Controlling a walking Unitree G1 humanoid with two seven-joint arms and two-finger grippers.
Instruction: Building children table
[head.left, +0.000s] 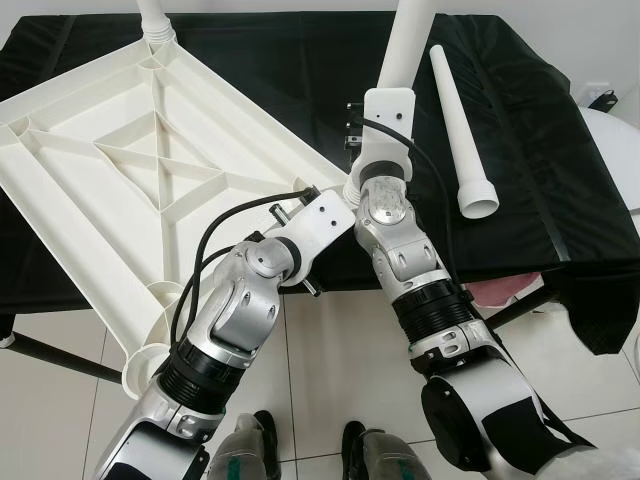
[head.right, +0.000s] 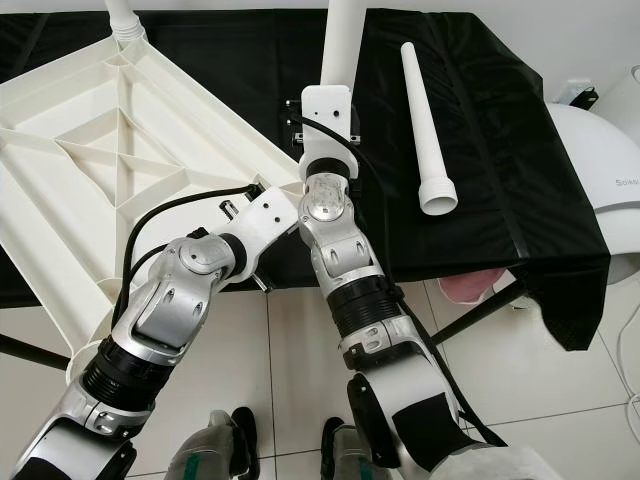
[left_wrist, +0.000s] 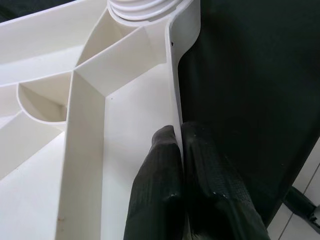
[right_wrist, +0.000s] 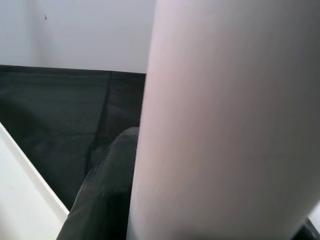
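Lying upside down on a black-draped counter (head.left: 520, 150), a white plastic tabletop (head.left: 120, 190) is seen with its ribbed underside facing up. Part of it overhangs the near edge of the counter, above a white tiled floor (head.left: 330, 370). One white leg (head.left: 155, 18) is already seated upright in the socket at the far corner of the tabletop.

The near edge of the tabletop is gripped by the left end effector (left_wrist: 180, 150). In the left wrist view its two black fingers (left_wrist: 155, 190) are pressed against either side of the thin rim wall, one inside the tray-like underside and one outside against the black cloth. A ridged leg socket is visible further along that same rim.

A second white leg (head.left: 405, 45) is held upright by the right end effector (right_wrist: 120, 190), at the socket on the tabletop's right-hand corner. In the right wrist view the pale tube is shown close up, with one dark finger (right_wrist: 107, 185) wrapped against its side; the end effector is closed on it.

A third white leg (head.left: 460, 125) is laid flat on the black cloth, to the right of the held one and well apart from the tabletop, its flared wider end pointing toward the robot. A white rounded object (head.right: 600, 170) is seen beyond the counter's right edge.
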